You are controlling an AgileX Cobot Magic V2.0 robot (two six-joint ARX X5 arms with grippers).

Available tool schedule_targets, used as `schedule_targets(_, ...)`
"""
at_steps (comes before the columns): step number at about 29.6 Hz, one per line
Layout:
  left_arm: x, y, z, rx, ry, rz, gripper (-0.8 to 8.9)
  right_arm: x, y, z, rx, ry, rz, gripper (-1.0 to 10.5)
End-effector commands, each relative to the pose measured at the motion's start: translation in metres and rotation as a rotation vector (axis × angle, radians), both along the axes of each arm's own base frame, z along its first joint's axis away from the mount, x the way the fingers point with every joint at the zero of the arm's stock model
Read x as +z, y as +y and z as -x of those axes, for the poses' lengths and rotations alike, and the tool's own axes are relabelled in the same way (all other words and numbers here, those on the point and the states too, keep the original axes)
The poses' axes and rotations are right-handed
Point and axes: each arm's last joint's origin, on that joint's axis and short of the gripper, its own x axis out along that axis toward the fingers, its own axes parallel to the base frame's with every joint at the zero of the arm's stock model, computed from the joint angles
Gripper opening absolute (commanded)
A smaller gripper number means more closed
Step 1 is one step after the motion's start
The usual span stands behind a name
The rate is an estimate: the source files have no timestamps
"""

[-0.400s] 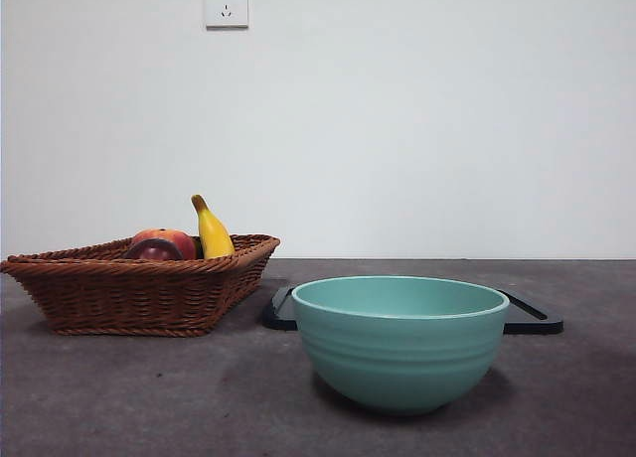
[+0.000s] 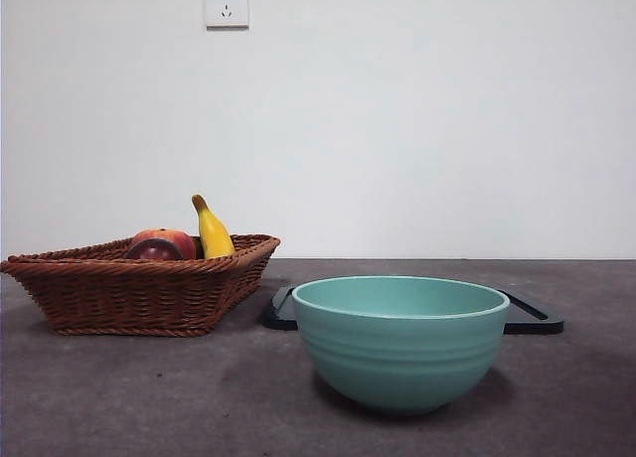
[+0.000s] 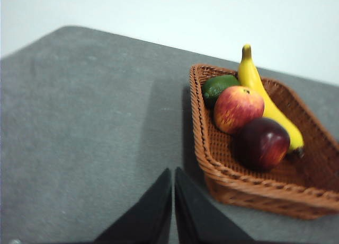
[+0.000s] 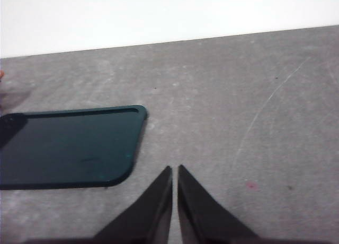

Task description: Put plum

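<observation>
The dark maroon plum [image 3: 262,143] lies in the brown wicker basket [image 3: 254,193], next to a red-orange fruit [image 3: 238,108], a yellow banana [image 3: 265,98] and a green fruit [image 3: 218,86]. In the front view the plum [image 2: 154,249] peeks over the basket [image 2: 139,293] rim at the left. My left gripper [image 3: 173,172] is shut and empty, above the table beside the basket, apart from it. My right gripper [image 4: 175,170] is shut and empty over bare table next to a dark tray [image 4: 69,146]. Neither gripper shows in the front view.
A teal bowl [image 2: 400,340] stands at the front centre of the grey table. The dark flat tray [image 2: 532,318] lies behind it. A white wall with a socket [image 2: 227,4] closes the back.
</observation>
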Motion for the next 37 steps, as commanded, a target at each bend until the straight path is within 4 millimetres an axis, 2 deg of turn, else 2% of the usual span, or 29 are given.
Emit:
schedule_targets(1,-0.004,0.0,0.0,0.015,0.026,0.124,0.07,0.003,0.0,0.0,0.009,-0.01,-0.064,0.1)
schedule_targets(5,0.009,-0.001,0.002,-0.012,-0.004,0.18,0.08,0.017,0.0,0.003,0.003,-0.046,-0.116,0.1)
schedule_targets(11,0.035,-0.002,0.008,-0.03,-0.047,0.199,0.09,0.056,0.0,0.012,0.023,-0.148,-0.136,0.1)
schedule_targets(16,0.069,-0.002,0.013,-0.033,-0.054,0.212,0.09,0.089,0.0,0.021,0.024,-0.161,-0.135,0.1)
schedule_targets(21,0.112,-0.004,0.015,-0.096,-0.046,0.153,0.09,0.128,0.001,0.025,0.058,-0.138,-0.105,0.1)
schedule_targets(28,0.158,-0.008,0.005,-0.281,0.063,0.061,0.09,0.175,0.005,0.016,0.21,0.018,-0.048,0.1)
schedule_targets(32,0.173,-0.012,-0.004,-0.451,0.135,0.06,0.09,0.191,0.01,0.007,0.355,0.175,-0.036,0.1)
schedule_targets(37,0.183,-0.017,-0.012,-0.666,0.227,0.089,0.09,0.201,0.016,-0.005,0.577,0.354,-0.051,0.1)
